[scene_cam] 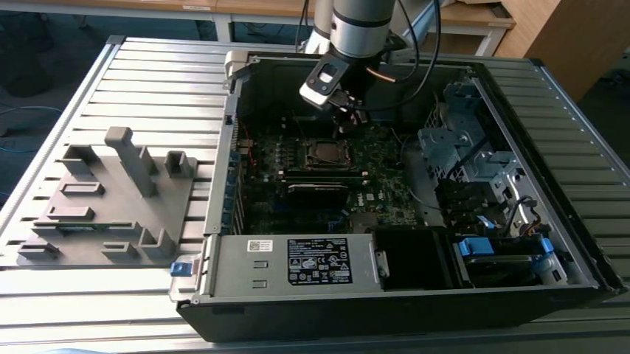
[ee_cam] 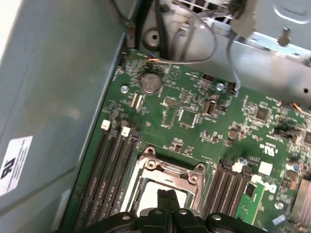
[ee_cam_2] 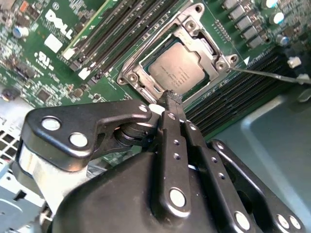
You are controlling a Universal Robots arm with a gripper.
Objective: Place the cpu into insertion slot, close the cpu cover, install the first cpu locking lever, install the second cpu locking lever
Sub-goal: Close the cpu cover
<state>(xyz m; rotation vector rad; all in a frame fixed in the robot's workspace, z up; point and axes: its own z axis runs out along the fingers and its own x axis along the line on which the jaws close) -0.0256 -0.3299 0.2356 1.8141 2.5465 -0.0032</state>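
Observation:
The cpu [ee_cam_2: 176, 68] lies flat in the insertion slot [scene_cam: 325, 153], its dull silver top showing in both wrist views. The silvery cpu cover [ee_cam_2: 137, 73] lies down around it, framing the chip through its window. It also appears as a frame with screws, the cpu cover [ee_cam: 172, 171]. A thin metal locking lever [ee_cam_2: 265, 74] sticks out sideways from one socket corner. My gripper [ee_cam_2: 170, 97] hangs just above the socket's edge, black fingers pressed together with nothing between them. The gripper [scene_cam: 347, 118] sits over the board inside the case.
The open computer case [scene_cam: 551, 221] rests on a slatted metal table. A grey fixture plate [scene_cam: 108, 199] with upright blocks is at the exterior view's left. Memory slots [ee_cam_2: 116, 29] flank the socket. A drive cage [scene_cam: 462, 147], cables and a labelled power supply [scene_cam: 295, 262] crowd the case.

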